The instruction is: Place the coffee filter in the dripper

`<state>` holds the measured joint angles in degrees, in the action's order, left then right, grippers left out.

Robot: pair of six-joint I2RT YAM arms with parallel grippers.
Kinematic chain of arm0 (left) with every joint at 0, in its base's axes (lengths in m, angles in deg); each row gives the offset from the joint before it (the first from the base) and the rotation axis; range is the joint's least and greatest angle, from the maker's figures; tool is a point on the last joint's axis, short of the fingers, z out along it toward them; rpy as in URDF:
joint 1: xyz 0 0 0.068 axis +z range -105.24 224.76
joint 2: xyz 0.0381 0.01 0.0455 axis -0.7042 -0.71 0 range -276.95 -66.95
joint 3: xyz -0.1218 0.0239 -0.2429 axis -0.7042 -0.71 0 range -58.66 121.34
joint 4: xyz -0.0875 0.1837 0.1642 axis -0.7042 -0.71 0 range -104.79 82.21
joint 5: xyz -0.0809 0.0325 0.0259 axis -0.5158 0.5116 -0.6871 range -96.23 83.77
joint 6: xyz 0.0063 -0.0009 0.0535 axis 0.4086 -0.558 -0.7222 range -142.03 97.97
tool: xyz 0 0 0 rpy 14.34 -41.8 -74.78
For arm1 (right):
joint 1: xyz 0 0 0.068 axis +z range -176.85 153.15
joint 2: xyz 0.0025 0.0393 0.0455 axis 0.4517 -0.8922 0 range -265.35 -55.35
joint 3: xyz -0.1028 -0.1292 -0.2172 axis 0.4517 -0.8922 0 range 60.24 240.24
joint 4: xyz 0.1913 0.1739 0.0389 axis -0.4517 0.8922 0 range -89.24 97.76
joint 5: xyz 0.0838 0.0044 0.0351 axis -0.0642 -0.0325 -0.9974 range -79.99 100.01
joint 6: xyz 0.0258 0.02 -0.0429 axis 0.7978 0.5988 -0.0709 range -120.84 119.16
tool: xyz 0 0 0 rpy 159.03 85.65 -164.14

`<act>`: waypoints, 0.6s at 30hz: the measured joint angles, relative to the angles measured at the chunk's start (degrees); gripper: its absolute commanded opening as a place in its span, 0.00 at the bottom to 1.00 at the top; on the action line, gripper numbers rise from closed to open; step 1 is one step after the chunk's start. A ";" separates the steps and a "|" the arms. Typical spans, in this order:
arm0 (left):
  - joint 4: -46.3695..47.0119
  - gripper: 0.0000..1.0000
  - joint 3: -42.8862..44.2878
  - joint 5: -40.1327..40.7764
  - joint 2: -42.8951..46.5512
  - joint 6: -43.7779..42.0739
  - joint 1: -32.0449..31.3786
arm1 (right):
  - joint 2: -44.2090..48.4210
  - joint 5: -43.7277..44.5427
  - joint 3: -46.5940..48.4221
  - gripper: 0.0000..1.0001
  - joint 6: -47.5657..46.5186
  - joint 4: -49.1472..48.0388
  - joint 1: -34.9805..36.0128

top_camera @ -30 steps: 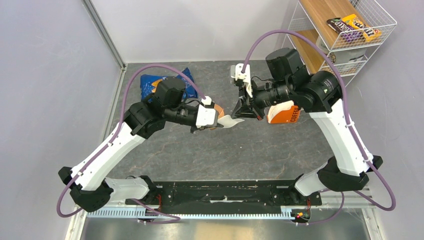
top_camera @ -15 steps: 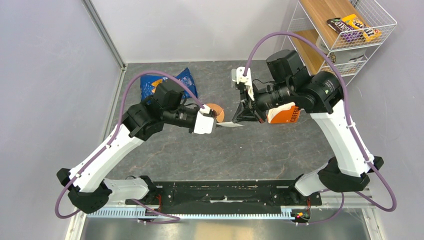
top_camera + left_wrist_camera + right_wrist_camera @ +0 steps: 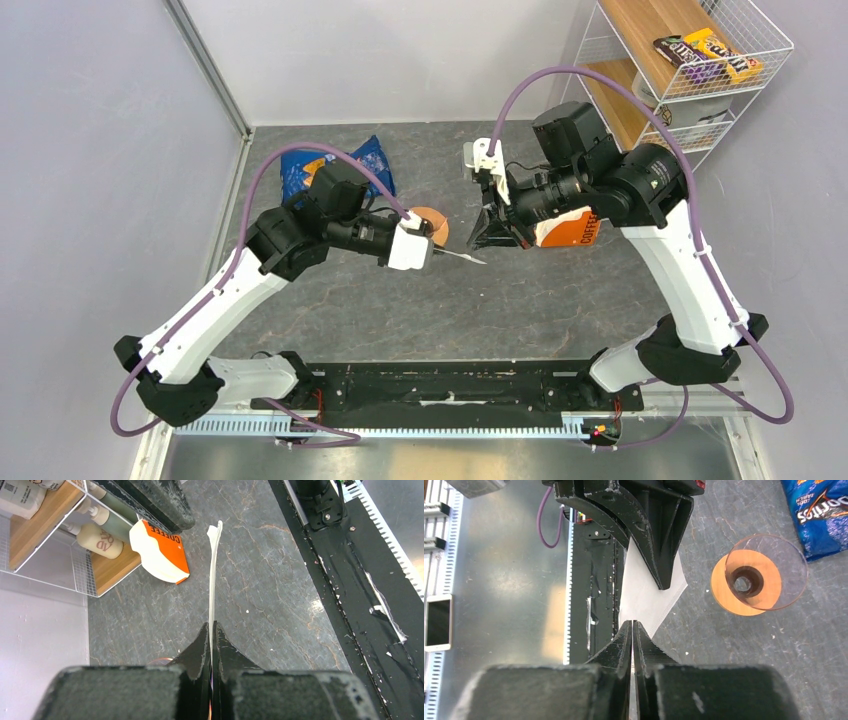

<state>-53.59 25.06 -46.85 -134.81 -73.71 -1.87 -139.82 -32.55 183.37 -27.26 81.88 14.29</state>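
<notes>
Left gripper (image 3: 210,630) clamped on the one coffee filter (image 3: 213,580), which is flat and held off the table. Right gripper (image 3: 632,626) closed, tips near the filter's far edge, grip unclear. One dripper (image 3: 725,594) on the table just beside. One coffee pack (image 3: 159,555), one blue chip bag (image 3: 819,515).

- Robot lab cell: grey partition walls (image 3: 100,150) box in a stone-patterned tabletop (image 3: 450,310).
- Wire rack (image 3: 640,25) of sweets (image 3: 712,52) at 1 o'clock.
- Metal mounting rail (image 3: 450,385) at 6 o'clock.
</notes>
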 measured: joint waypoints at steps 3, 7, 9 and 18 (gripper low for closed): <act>-0.02 0.02 0.00 0.00 -0.02 -0.02 0.00 | 0.00 -0.07 0.00 0.32 -0.11 0.13 0.00; -0.42 0.02 0.00 0.00 -0.02 -0.02 0.00 | 0.15 -1.36 0.02 0.32 -0.68 1.20 0.00; -0.52 0.02 0.00 0.00 -0.02 -0.02 0.00 | 0.28 -2.23 0.02 0.29 -0.68 1.84 0.02; -1.51 0.02 0.00 0.00 -0.02 -0.37 -0.22 | -1.64 -3.48 0.87 0.30 -0.66 5.40 0.37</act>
<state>-55.10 25.06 -46.85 -134.83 -74.08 -2.09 -141.46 -36.03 184.24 -27.91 87.28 14.67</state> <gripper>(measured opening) 0.025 0.278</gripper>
